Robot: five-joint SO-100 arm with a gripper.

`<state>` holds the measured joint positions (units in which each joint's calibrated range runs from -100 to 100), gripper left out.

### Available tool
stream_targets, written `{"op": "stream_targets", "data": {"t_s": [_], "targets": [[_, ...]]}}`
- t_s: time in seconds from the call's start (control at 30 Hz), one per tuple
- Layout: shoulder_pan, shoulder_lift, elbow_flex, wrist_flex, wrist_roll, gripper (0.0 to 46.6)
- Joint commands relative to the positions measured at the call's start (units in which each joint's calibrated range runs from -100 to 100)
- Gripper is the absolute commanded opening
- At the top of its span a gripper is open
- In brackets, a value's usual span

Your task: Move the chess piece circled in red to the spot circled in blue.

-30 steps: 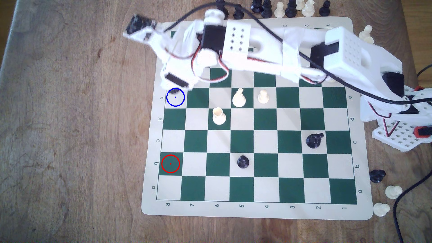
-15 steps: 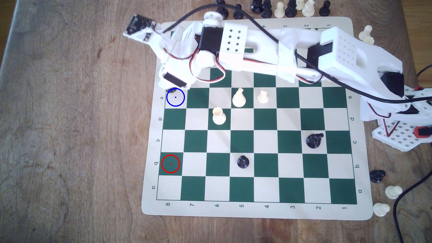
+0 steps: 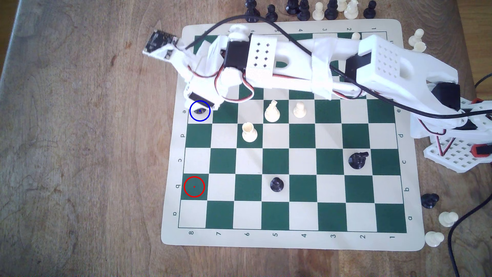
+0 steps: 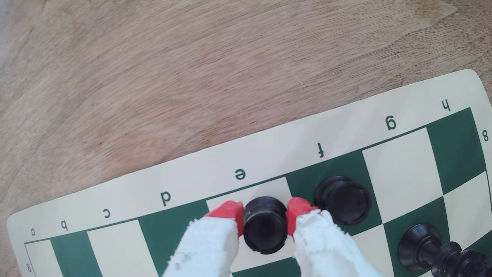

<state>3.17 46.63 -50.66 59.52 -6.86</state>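
The black rook point(image 4: 265, 234) sits between my gripper's point(image 4: 265, 210) red fingertips point(image 4: 229, 213), which press on both of its sides over the cream e8 square. In the exterior view the rook point(image 3: 199, 110) peeks out dark inside the blue circle point(image 3: 200, 117), at the low end of my gripper point(image 3: 201, 106). Whether its base touches the board is hidden. The red circle point(image 3: 194, 186) rings a bare green square on row b at the board's left edge in the exterior view.
A second black rook point(image 4: 343, 199) stands on the f square close beside one finger, and a taller black piece point(image 4: 426, 247) stands past it. White pieces point(image 3: 272, 111) point(image 3: 249, 132) and black pieces point(image 3: 277, 184) point(image 3: 358, 159) stand mid-board. Spare pieces point(image 3: 330, 10) line the table's far edge.
My gripper has slid toward the exterior view's bottom, and the black rook now shows well inside the blue circle instead of at its upper rim.
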Motion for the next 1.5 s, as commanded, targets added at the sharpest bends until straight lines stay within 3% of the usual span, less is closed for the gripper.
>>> {"op": "stream_targets", "data": {"t_s": [0.0, 0.43, 0.6, 0.8, 1.37, 1.47], "targets": [[-0.7, -3.2, -0.9, -0.9, 0.3, 2.7], [-0.5, -2.3, -0.7, -0.7, 0.4, 4.7], [-0.5, -2.2, -0.7, 0.2, 0.9, 9.4], [-0.5, -2.6, -0.7, 1.3, 1.1, 20.5], [-0.5, -9.3, 4.3, 8.0, 1.2, 22.8], [-0.6, -16.0, 12.9, 5.8, 1.3, 23.0]]}}
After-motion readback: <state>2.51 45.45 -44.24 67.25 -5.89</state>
